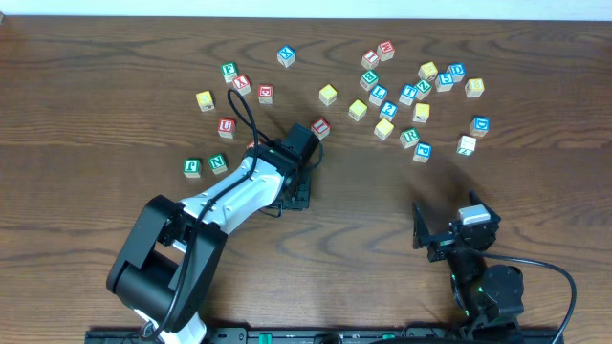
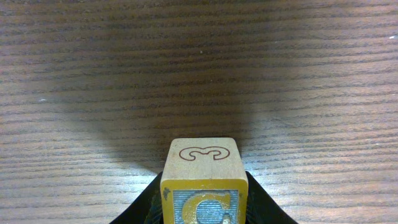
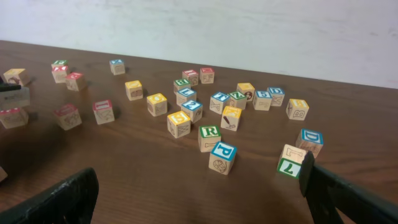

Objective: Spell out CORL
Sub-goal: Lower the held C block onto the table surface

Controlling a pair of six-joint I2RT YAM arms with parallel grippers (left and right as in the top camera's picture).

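So the left claw [image 2: 202, 214] is pinching the C block [image 2: 200, 168] by its sides, a dark finger showing on each side of it. The left wrist view shows nothing but bare wood grain and the claw's own shadow ahead of it. Can't tell if the block is resting on the tabletop [image 1: 86, 86] or held just above it. From overhead, that arm reaches to just left of centre, and a red block [image 1: 320, 126] is near its wrist. The rest of the blocks [image 1: 411, 96] are scattered along the far half, the thickest bunch at far right and a smaller bunch at far left. A few sit near the far edge, where the wood meets a pale wall [image 3: 249, 31]. The right claw [image 3: 199, 205] is spread wide and holding nothing, parked above the table near the front right edge. The green R block [image 3: 209, 137] sits in front of it with a blue P block [image 3: 222, 157] just beside that. The front middle strip between the two arms is plain wood, so that's the open room.
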